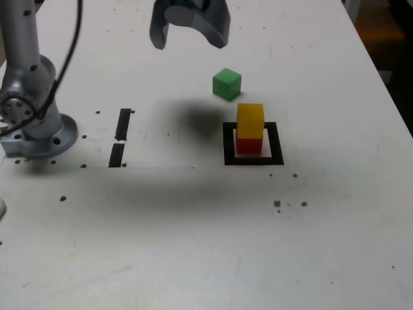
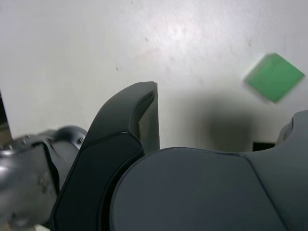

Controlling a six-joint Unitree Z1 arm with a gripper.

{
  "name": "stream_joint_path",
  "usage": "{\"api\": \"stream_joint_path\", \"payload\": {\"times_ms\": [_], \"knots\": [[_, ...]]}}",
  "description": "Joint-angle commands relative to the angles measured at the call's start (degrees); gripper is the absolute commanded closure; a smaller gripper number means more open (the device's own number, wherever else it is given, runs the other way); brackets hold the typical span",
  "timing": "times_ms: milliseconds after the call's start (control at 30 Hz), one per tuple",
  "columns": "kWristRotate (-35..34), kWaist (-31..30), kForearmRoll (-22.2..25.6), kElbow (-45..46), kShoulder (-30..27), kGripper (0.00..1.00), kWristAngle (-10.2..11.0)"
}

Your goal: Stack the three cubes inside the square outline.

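While the white table filled nearly the whole exterior view, we noted the arm's grey base at the left edge of the frame and the gripper high at the upper centre, its body cut off by the top border. Its two dark fingers stood wide apart with nothing between them, and a soft shadow lay on the table beneath. Right of centre sat the square outline, a thick black frame with a white middle. Inside it rested the red cube, with the yellow cube squarely on top. The green cube lay alone just above and left of that stack, clear of the outline. Two short black tape strips marked the left-centre of the frame.

We judged the green cube light, rigid and matte, unlikely to slip or deform; two opposite flat faces, taken near mid-height, offered the surest hold.

Several things stayed unclear. In the wrist view the gripper's own housing hid the lower frame, the green cube appeared blurred at the upper right, and only a sliver of the outline showed at the right edge. The red cube's lower edge was hard to separate from the frame.
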Motion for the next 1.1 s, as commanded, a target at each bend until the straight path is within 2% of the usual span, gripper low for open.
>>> {"api": "stream_joint_path", "payload": {"times_ms": [0,133,233,367,667,1067], "knots": [[3.35,0.96,-2.28,0.95,-0.49,0.03,0.72],[15.44,3.31,-11.89,6.27,-3.04,0.04,1.53],[23.54,4.44,-14.85,8.27,-3.45,0.04,1.61],[30.52,5.17,-17.17,9.16,-1.95,0.04,1.73],[33.90,5.18,-20.65,8.06,4.42,0.04,0.97],[36.27,3.96,-21.40,7.29,9.29,0.06,0.09]]}}
